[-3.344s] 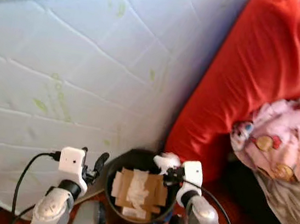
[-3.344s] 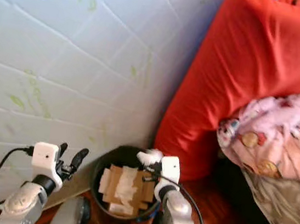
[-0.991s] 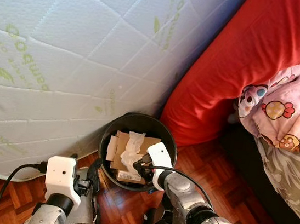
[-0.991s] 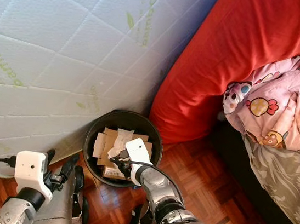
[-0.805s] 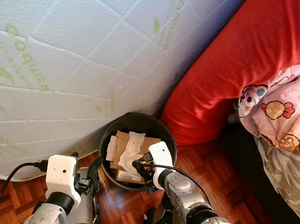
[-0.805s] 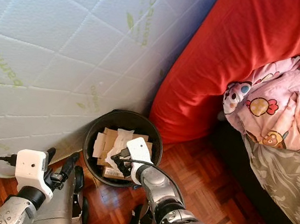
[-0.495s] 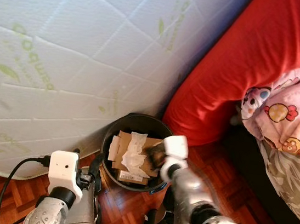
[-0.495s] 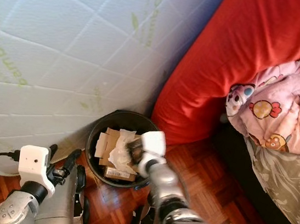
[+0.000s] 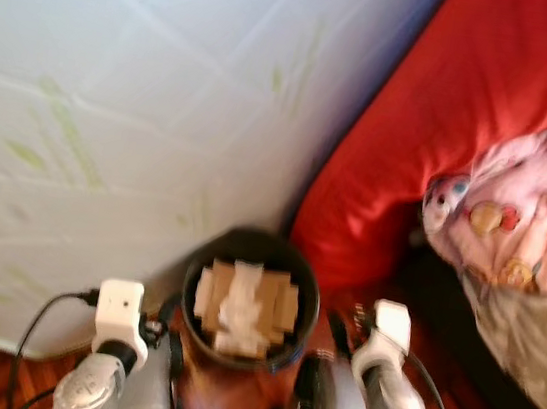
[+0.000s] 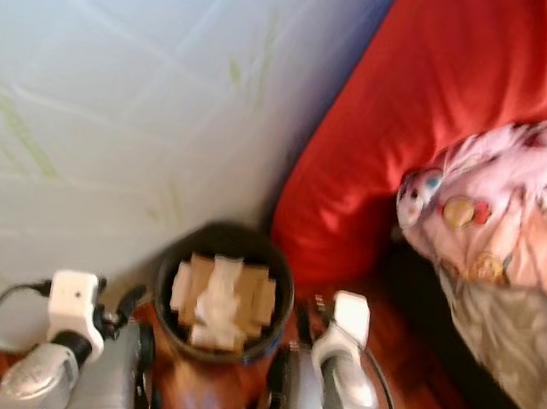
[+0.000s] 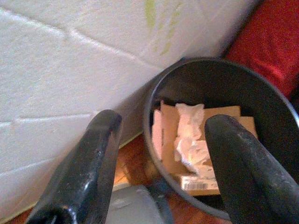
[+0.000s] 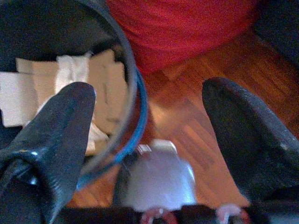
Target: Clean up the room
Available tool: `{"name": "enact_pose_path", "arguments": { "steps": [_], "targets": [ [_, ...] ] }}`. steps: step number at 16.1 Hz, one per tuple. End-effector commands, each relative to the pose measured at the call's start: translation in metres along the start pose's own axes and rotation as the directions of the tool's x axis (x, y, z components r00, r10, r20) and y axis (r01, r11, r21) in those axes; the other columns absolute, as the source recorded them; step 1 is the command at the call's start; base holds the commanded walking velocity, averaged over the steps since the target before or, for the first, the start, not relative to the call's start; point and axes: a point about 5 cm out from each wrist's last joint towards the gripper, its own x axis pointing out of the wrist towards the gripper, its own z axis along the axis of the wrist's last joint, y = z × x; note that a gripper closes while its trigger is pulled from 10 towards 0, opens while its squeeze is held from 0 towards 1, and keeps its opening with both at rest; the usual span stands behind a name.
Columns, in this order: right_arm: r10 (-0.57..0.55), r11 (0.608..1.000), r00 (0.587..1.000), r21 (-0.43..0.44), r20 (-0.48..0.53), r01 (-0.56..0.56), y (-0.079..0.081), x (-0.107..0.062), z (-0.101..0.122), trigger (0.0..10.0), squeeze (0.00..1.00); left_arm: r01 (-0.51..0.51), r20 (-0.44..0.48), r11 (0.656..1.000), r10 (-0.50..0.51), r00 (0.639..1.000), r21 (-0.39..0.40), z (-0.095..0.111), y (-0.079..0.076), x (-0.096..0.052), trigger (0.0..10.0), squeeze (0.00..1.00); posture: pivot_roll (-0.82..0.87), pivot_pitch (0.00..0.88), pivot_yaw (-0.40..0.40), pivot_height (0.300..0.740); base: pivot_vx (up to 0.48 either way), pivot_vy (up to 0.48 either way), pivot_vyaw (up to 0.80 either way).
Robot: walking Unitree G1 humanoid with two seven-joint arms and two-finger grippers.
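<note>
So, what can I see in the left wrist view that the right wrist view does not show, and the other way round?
The left wrist view alone shows the white quilted mattress beside the bin, and the left gripper, open. The right wrist view alone shows the bin's blue edge and the right gripper, open. Both share the black bin holding cardboard and crumpled white paper, with the red bedding behind it.

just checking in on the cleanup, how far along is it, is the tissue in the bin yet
Done: crumpled white tissue lies on cardboard inside the black bin. In hand: nothing; the right claw is open beside the rim over the wood floor, and the left claw is open short of the bin. Left: the pink blanket lies rumpled by the red cushion.
</note>
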Motion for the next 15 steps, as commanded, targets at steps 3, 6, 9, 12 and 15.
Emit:
{"name": "enact_pose_path", "arguments": {
  "steps": [3,6,9,12,15],
  "targets": [
    [-0.1,0.995,0.986,0.004,-0.134,0.101,-0.021,-0.022,-0.043,10.0,0.0,-0.043,-0.151,0.999,0.039,0.988,-0.025,-0.043,0.013,0.002,10.0,0.0,0.14,0.019,-0.093,0.678,0.0,0.0,0.0],
    [-0.13,0.992,0.972,-0.018,-0.197,0.129,-0.023,-0.026,-0.053,10.0,0.0,-0.059,-0.215,0.998,0.052,0.975,-0.027,-0.058,0.016,0.006,10.0,0.0,0.13,0.0,-0.1,0.713,0.0,0.0,0.0],
    [-0.119,0.992,0.961,-0.059,-0.249,0.108,-0.021,-0.027,-0.058,10.0,0.0,-0.062,-0.296,0.998,0.051,0.954,-0.03,-0.075,0.013,0.007,10.0,0.0,0.14,0.0,-0.115,0.74,0.0,0.0,0.0],
    [-0.131,0.991,0.95,-0.074,-0.284,0.115,-0.026,-0.029,-0.062,10.0,0.0,-0.071,-0.368,0.997,0.057,0.928,-0.024,-0.086,0.014,0.006,10.0,0.0,0.14,0.0,-0.117,0.74,0.0,0.0,0.0],
    [-0.152,0.987,0.928,-0.098,-0.341,0.126,-0.035,-0.037,-0.072,10.0,0.0,-0.08,-0.437,0.997,0.063,0.897,-0.021,-0.094,0.014,0.004,10.0,0.0,0.13,0.0,-0.099,0.74,0.0,0.0,0.0]
  ]
}}
